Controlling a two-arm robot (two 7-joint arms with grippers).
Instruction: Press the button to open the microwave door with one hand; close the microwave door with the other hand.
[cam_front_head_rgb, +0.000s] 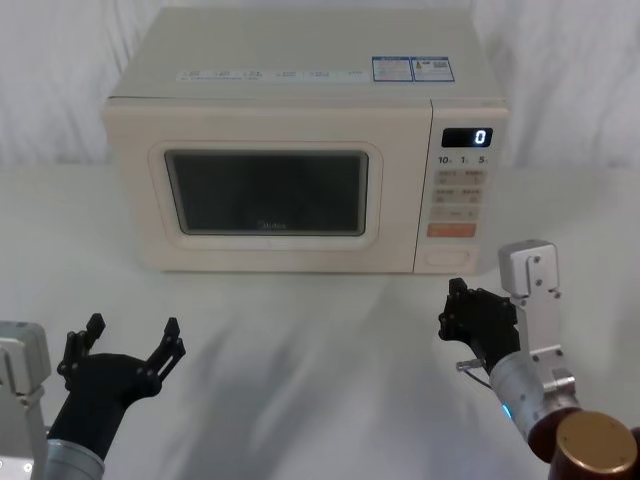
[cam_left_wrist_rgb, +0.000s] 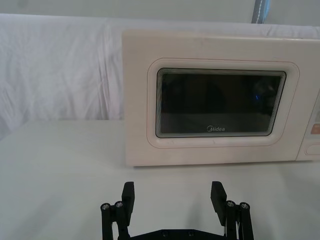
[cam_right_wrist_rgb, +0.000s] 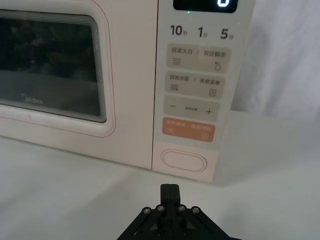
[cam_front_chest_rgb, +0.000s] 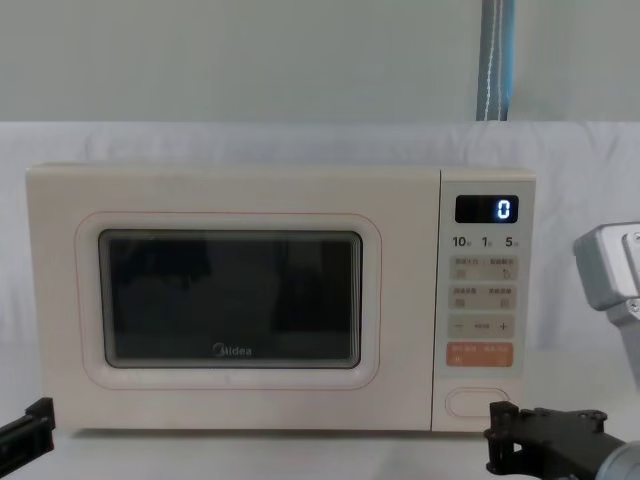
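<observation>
Jaws on the right gripper (cam_right_wrist_rgb: 170, 189) are sitting pressed together with nothing between them, their closed tip pointing at the button (cam_right_wrist_rgb: 183, 161) from just in front of it and not yet touching. That wide pill-shaped key is lying at the bottom of the control panel, under the orange key (cam_right_wrist_rgb: 188, 129), at the right end of the microwave (cam_front_head_rgb: 300, 150). In the head view the right gripper (cam_front_head_rgb: 462, 315) is hovering over the desk (cam_front_head_rgb: 320, 340), a little below and in front of the panel's lower corner.

Jaws on the left gripper (cam_left_wrist_rgb: 172, 194) are standing wide apart and holding nothing. It is waiting low over the desk, well apart from the oven and facing the left part of the microwave door (cam_left_wrist_rgb: 220, 105); the head view is showing the left gripper (cam_front_head_rgb: 130, 340) near the robot's own side of the desk.

Judging from the door lying flush and shut against the cabinet, with the display (cam_front_chest_rgb: 487, 209) reading "0", nothing of the task is done so far. The press appears to be the step in hand, with the right arm lining up for it. Still remaining are the push itself, the door swinging out, and the left arm pushing it shut.
</observation>
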